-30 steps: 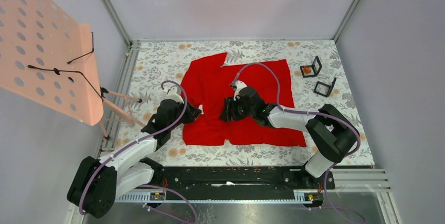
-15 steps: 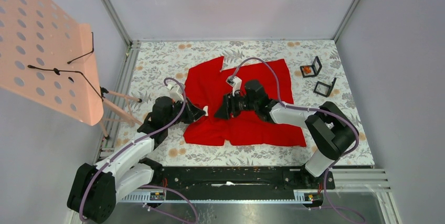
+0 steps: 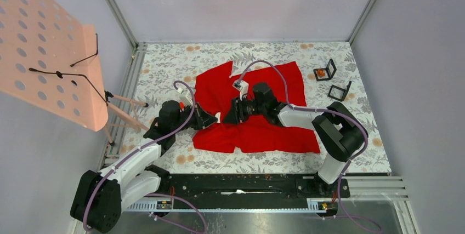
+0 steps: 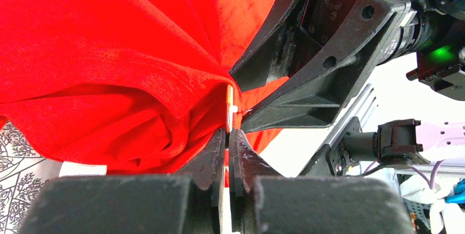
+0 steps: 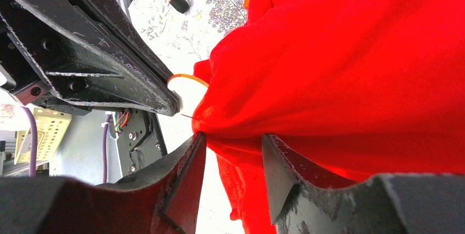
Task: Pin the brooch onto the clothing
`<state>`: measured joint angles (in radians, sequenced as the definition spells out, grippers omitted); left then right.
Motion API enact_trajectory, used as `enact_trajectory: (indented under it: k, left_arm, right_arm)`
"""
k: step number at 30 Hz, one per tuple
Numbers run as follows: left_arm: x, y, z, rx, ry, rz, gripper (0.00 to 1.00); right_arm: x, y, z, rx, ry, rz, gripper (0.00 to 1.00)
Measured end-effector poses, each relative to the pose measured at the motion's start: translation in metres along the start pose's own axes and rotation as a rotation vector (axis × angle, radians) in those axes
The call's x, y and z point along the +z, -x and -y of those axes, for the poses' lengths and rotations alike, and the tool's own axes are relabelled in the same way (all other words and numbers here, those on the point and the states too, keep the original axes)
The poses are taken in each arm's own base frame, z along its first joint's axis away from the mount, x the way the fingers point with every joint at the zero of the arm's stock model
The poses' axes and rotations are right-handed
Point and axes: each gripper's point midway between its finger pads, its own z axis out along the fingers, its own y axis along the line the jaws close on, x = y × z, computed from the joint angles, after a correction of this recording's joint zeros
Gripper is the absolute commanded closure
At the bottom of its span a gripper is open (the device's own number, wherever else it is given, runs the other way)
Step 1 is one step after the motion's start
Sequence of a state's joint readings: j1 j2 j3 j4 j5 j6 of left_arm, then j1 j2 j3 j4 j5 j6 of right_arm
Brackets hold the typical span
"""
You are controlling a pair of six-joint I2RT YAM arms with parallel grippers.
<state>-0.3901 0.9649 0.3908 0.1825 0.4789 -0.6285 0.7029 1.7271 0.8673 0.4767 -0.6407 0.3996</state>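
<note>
A red collared shirt [image 3: 274, 130] lies spread on the floral surface [image 3: 164, 64], its left half gathered into creases where the two arms meet. The left end effector [image 4: 227, 133] is clamped tight on the brooch [image 4: 229, 105], a thin white disc with an orange rim, held against the cloth. The right end effector [image 5: 234, 140] stands half closed, both fingers pressing a bunched fold of shirt. A second earlier the shirt lay flatter and the two end effectors were farther apart.
</note>
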Motion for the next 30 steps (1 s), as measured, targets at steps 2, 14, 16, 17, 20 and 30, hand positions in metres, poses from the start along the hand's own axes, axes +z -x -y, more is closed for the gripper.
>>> enact_trajectory:
  k: [2,14,16,17,20,30]
  left_arm:
    - [0.0,0.0,0.0,-0.001,-0.003,-0.002,1.0]
    - [-0.001,-0.003,0.004,0.009,-0.027,-0.019,1.0]
    - [-0.002,-0.003,0.004,0.01,-0.03,-0.02,1.0]
    - [-0.002,-0.003,0.004,0.012,-0.032,-0.021,1.0]
    - [-0.002,-0.004,0.005,0.016,-0.038,-0.027,1.0]
    - [-0.004,-0.009,0.01,0.021,-0.073,-0.058,1.0]
  right_arm:
    - [0.0,0.0,-0.001,0.0,0.006,-0.001,0.56]
    - [0.001,0.004,-0.013,-0.003,0.065,-0.016,0.69]
    - [0.001,0.004,-0.013,0.0,0.074,-0.022,0.69]
    - [0.001,0.004,-0.014,0.003,0.078,-0.026,0.69]
    - [0.002,0.002,-0.015,0.013,0.091,-0.041,0.69]
    - [0.0,-0.004,-0.019,0.053,0.151,-0.107,0.74]
